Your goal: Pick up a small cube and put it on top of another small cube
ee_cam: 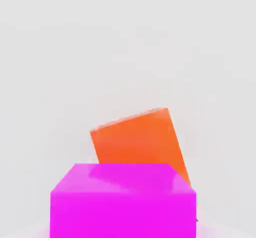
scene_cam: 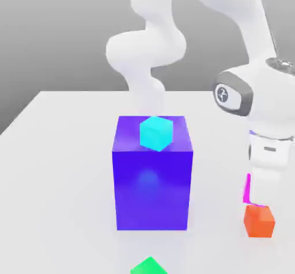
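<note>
The small magenta-pink cube (ee_cam: 122, 202) sits large and close in the hand view, right under the hand. In the exterior view only a thin strip of the magenta cube (scene_cam: 248, 189) shows beside the white hand at the exterior view's right. My gripper (scene_cam: 257, 195) is down around it and shut on it. The orange small cube (scene_cam: 259, 221) rests on the table just in front of the hand, and the orange cube (ee_cam: 140, 142) lies tilted just past the magenta one. A cyan small cube (scene_cam: 156, 132) sits on top of the big blue-violet block (scene_cam: 152, 181).
The big blue-violet block stands mid-table, to the exterior view's left of the hand. A green object (scene_cam: 148, 266) lies at the front edge of the view. The white table (scene_cam: 57, 169) stretches bare to the left.
</note>
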Available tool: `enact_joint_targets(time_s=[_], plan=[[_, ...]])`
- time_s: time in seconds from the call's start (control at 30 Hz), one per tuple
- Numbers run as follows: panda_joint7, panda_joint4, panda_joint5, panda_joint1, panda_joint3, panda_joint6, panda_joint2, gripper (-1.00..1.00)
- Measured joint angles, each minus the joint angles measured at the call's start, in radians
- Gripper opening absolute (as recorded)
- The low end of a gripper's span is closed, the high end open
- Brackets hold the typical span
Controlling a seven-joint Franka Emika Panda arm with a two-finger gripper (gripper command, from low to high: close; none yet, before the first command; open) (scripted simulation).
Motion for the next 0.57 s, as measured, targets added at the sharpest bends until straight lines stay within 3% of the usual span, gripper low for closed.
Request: enact_joint_targets(time_s=[0.3,0.43,0.47,0.57], plan=[[-0.358,0.202,0.067,-0.257,-0.146,-0.121,0.072,-1.00],[-0.416,0.227,0.109,-0.299,-0.132,-0.026,0.191,-1.00],[-0.422,0.229,0.116,-0.305,-0.127,-0.005,0.214,1.00],[-0.422,0.229,0.116,-0.305,-0.127,-0.005,0.214,1.00]])
